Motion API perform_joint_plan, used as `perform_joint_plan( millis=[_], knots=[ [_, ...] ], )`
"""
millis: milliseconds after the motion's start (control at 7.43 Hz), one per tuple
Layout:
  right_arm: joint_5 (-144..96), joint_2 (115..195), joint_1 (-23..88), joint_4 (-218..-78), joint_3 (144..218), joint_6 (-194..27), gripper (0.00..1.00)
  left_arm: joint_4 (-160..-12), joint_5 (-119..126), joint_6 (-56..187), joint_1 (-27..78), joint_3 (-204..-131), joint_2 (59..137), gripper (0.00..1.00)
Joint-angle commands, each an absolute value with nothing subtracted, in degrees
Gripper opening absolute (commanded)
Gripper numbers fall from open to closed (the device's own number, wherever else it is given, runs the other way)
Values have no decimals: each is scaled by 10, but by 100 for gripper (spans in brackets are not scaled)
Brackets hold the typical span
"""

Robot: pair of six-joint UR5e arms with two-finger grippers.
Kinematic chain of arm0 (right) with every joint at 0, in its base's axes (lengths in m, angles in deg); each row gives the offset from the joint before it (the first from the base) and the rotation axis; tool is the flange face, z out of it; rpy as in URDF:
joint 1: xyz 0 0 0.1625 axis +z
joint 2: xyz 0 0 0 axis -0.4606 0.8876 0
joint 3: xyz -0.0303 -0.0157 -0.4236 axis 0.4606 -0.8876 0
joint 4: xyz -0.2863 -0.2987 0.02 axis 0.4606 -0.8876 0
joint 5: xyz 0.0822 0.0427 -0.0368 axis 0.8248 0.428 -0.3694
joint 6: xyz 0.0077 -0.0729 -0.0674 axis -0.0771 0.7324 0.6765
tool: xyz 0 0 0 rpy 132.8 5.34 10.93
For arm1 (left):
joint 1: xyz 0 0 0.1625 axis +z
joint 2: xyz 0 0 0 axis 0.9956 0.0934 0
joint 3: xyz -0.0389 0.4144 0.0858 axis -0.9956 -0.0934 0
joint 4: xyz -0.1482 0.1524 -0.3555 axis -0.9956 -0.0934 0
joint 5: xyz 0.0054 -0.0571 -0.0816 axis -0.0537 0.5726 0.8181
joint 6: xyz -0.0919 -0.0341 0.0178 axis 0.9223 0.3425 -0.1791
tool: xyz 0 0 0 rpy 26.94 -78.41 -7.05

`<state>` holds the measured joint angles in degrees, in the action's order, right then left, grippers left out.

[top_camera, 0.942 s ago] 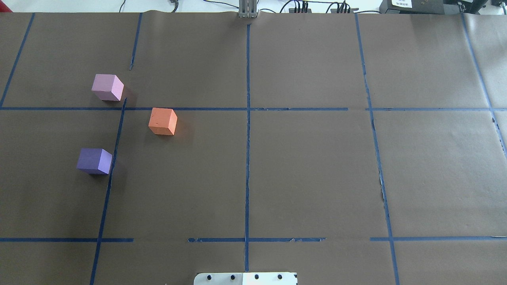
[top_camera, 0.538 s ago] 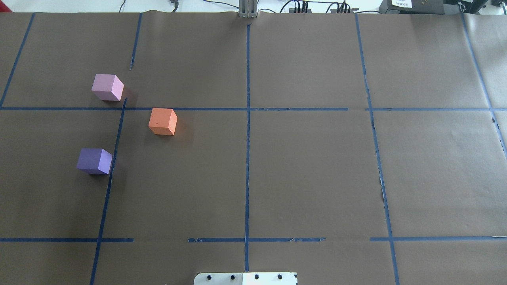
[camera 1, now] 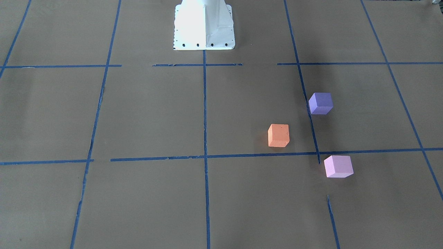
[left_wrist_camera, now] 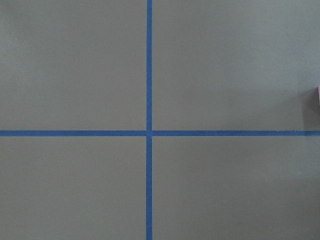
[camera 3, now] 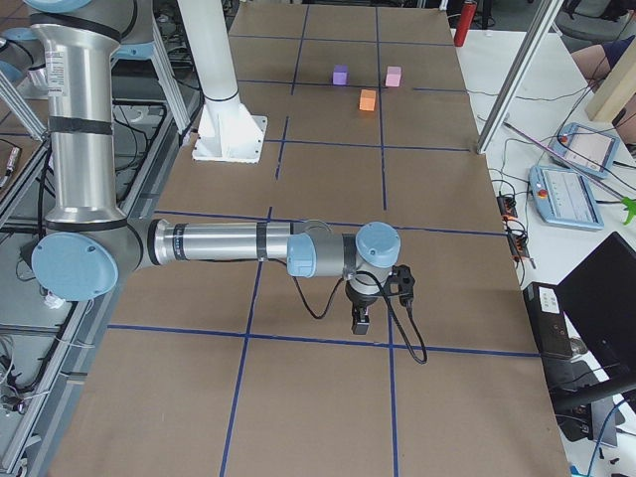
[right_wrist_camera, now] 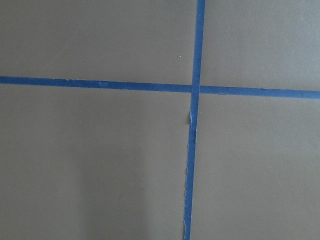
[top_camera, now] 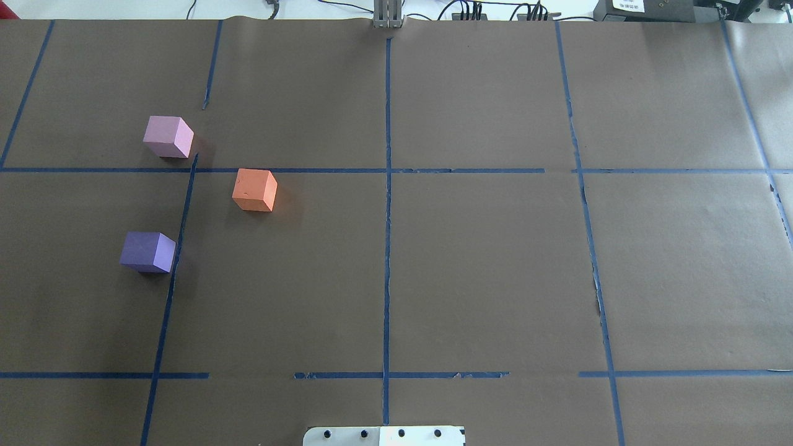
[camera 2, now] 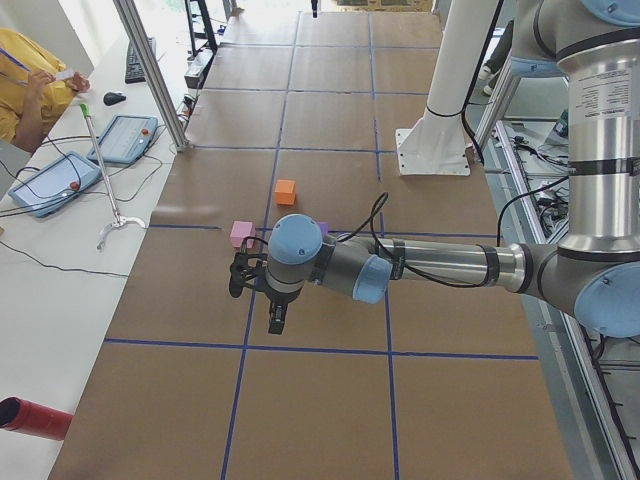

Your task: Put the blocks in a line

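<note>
Nothing moved; orange cube (top_camera: 254, 190), violet cube (top_camera: 147, 252), pink cube (top_camera: 168, 137) sit apart.

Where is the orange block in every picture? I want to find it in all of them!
Front-facing: orange block right of centre, just above a crosswise tape line.
Overhead: orange block left of centre, just below that line.
Exterior left: orange block above centre.
Exterior right: orange block near the top.
Left wrist: not in it.
Right wrist: not in it.
Landmark: the white robot base, in all four exterior views.
</note>
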<state>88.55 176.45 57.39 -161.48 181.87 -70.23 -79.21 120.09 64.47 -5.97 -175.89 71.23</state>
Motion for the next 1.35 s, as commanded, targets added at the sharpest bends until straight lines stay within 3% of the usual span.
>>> perform_joint_plan(
  millis=[0, 269, 1077, 1212],
  knots=[
    [885, 1764, 574, -1615, 1819, -702, 100, -844, 1206, 650, -59, -1741, 717, 100],
    [885, 1764, 574, -1614, 1819, -702, 100, -866, 1199, 656, -27, -1766, 736, 100],
    [885, 1764, 574, -1614, 1819, -702, 100, -840, 1008, 768, 235, -1755, 957, 100],
    [885, 1764, 574, -1614, 1819, -702, 100, -840, 974, 888, 301, -1757, 988, 100]
  ],
)
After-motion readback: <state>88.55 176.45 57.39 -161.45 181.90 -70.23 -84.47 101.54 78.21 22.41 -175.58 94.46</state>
